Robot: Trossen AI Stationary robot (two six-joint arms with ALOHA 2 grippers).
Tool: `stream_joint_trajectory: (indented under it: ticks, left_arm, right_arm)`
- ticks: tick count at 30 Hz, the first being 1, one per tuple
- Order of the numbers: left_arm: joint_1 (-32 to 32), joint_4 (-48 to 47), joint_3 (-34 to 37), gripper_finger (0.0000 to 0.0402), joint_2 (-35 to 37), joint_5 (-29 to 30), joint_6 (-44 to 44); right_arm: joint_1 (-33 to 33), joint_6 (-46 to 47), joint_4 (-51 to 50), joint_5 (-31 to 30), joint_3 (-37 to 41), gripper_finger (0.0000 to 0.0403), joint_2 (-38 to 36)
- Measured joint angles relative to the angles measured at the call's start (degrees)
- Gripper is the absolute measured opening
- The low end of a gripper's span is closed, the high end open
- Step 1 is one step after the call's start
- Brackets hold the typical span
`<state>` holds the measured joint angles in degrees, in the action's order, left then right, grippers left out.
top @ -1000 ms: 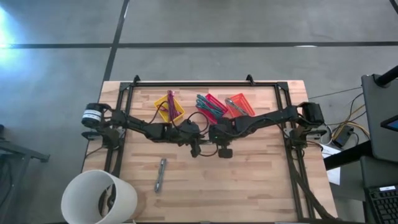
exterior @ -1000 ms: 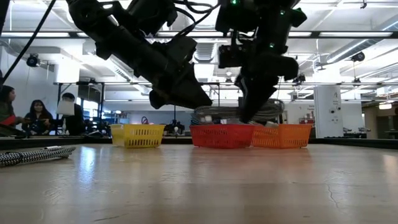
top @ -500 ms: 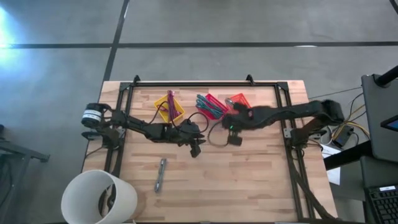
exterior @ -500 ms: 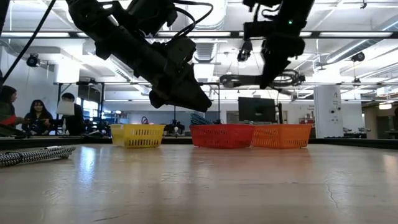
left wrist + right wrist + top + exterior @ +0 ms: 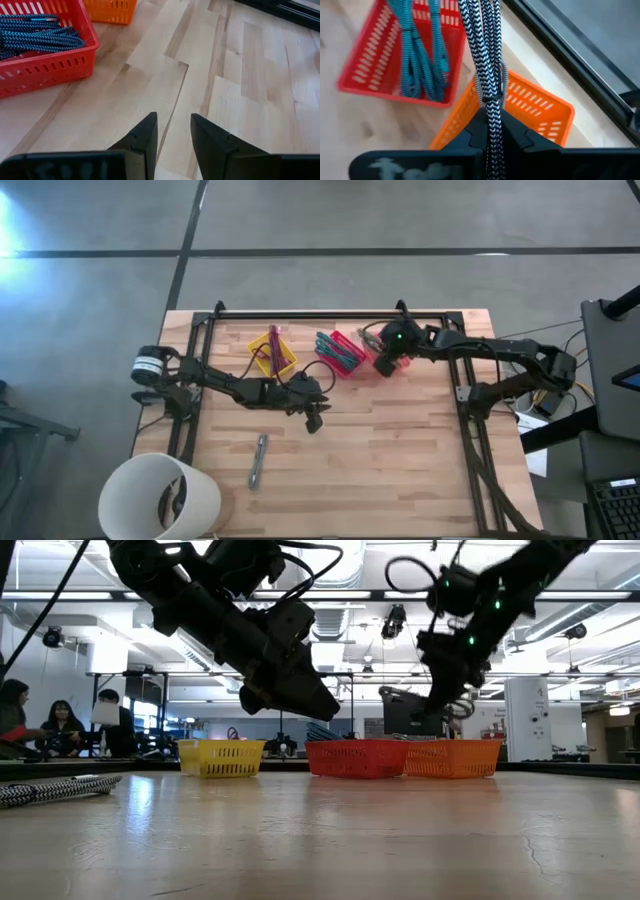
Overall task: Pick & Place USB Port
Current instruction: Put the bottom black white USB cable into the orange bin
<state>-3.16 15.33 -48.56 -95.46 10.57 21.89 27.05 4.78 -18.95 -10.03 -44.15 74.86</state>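
Three baskets (image 5: pixel 337 351) line the table's (image 5: pixel 400 470) far edge; a cable (image 5: pixel 258 462) lies nearer, left of centre.

— What colours are the baskets?
— Three: a yellow basket (image 5: pixel 272 352), a red basket (image 5: pixel 380 55) and an orange basket (image 5: pixel 520 112), all on a pale wood table (image 5: pixel 400 460).
— And the cables?
— The cable (image 5: pixel 487 60) clamped by the dark right gripper (image 5: pixel 490 122) is braided black-and-white in a zigzag pattern. The cables in the red basket (image 5: pixel 417 50) are blue with a dark weave. A white bucket (image 5: pixel 160 498) sits at the corner.
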Motion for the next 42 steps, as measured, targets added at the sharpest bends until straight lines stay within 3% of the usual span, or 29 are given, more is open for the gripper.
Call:
stream_joint_trajectory:
  ticks: [5,25,37,42]
  left_arm:
    - [0.02,0.01,0.0,0.011,0.0,0.0,0.42]
    - [0.04,0.02,0.0,0.011,0.0,0.0,0.43]
    - [0.04,0.0,0.0,0.011,0.0,-0.09,0.81]
    - [0.0,-0.12,-0.21,0.011,0.02,-4.33,0.88]
  right_arm:
    - [3.12,-0.61,2.9,0.63,3.46,0.0022,1.8]
    - [3.24,1.98,3.58,-0.39,8.12,0.0025,2.19]
    - [3.26,0.82,4.66,-0.43,8.12,0.0096,2.17]
    - [3.24,-0.71,7.01,-0.48,8.04,0.0117,2.15]
